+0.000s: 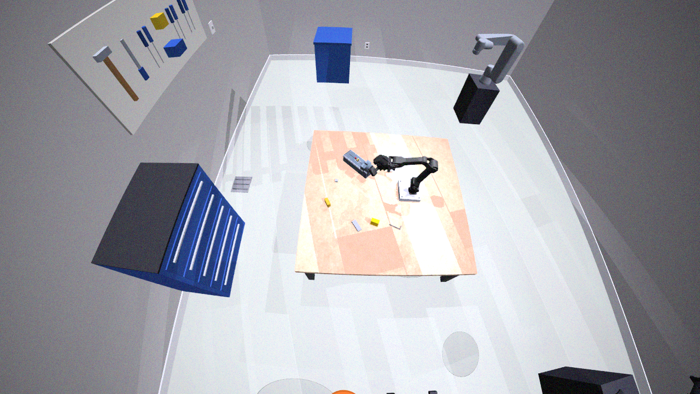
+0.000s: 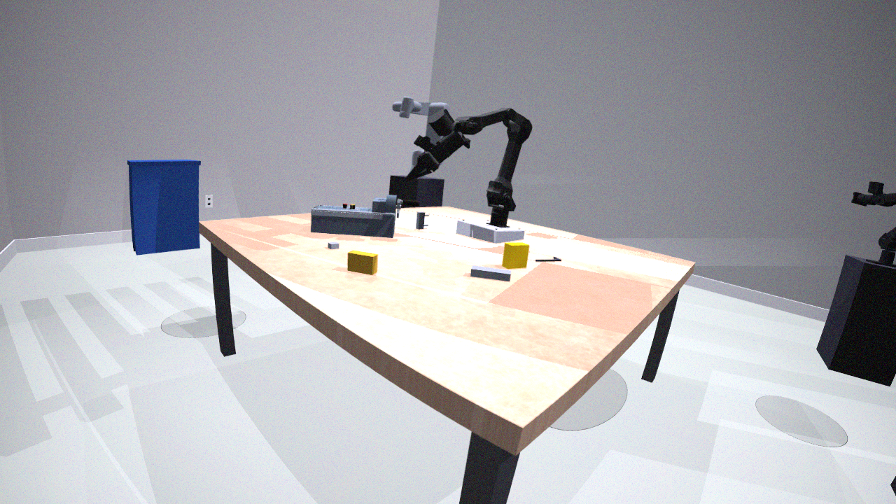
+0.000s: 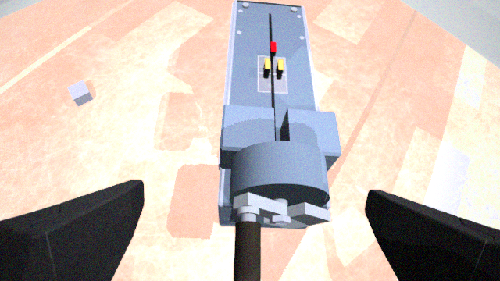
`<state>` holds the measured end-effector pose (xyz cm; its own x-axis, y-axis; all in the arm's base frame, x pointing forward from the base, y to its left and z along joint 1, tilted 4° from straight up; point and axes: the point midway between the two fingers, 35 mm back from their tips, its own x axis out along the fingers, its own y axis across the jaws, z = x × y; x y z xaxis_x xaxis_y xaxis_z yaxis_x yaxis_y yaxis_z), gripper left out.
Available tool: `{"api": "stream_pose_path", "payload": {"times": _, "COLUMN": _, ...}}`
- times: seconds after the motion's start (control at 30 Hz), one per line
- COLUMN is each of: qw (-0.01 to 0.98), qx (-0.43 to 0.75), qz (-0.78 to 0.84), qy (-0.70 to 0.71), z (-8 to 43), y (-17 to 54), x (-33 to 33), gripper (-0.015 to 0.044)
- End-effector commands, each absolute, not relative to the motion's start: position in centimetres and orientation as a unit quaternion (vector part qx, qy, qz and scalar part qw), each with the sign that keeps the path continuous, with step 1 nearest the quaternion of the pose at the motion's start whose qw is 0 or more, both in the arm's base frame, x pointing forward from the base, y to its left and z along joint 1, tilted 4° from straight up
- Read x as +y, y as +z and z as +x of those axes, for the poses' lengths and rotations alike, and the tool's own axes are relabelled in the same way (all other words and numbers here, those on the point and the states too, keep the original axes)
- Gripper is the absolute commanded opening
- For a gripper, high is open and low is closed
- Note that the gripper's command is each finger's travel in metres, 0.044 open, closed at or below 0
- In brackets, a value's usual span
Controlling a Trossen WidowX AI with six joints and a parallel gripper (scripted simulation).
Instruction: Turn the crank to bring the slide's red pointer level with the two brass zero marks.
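Note:
The blue-grey machine (image 1: 354, 159) (image 2: 351, 224) (image 3: 250, 129) stands on the table. Its red pointer (image 3: 273, 47) sits in the long slot, beyond the two brass zero marks (image 3: 267, 64) (image 3: 280, 65) at the end away from the crank, not level with them. The crank arm (image 3: 258, 204) is on the near end face, and its dark handle (image 3: 248, 250) sticks out towards the wrist camera, left of the hub. My gripper (image 2: 411, 176) (image 3: 258, 197) is open and empty, above the crank end. In the wrist view the handle shows between the spread fingers; its outer end is cut off.
A small grey cube (image 1: 336, 180) (image 2: 333, 246) (image 3: 80, 93) lies beside the machine. Yellow blocks (image 1: 327, 201) (image 1: 374, 221) (image 2: 362, 262) (image 2: 515, 255) and a grey bar (image 1: 356, 225) (image 2: 490, 274) lie farther off. A small dark upright object (image 2: 420, 220) stands between machine and arm base (image 2: 476, 230).

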<state>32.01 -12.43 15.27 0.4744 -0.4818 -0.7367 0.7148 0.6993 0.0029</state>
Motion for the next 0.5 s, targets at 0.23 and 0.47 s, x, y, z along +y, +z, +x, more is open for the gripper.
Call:
{"api": "stream_pose_path", "payload": {"times": 0.23, "qw": 0.843, "qx": 0.371, "qz": 0.157, "qy": -0.357, "z": 31.7, "y": 11.7, "x": -12.3, "gripper": 0.0440}}
{"api": "stream_pose_path", "payload": {"times": 0.47, "qw": 0.843, "qx": 0.371, "qz": 0.158, "qy": -0.357, "z": 31.8, "y": 10.8, "x": -12.3, "gripper": 0.0440}}
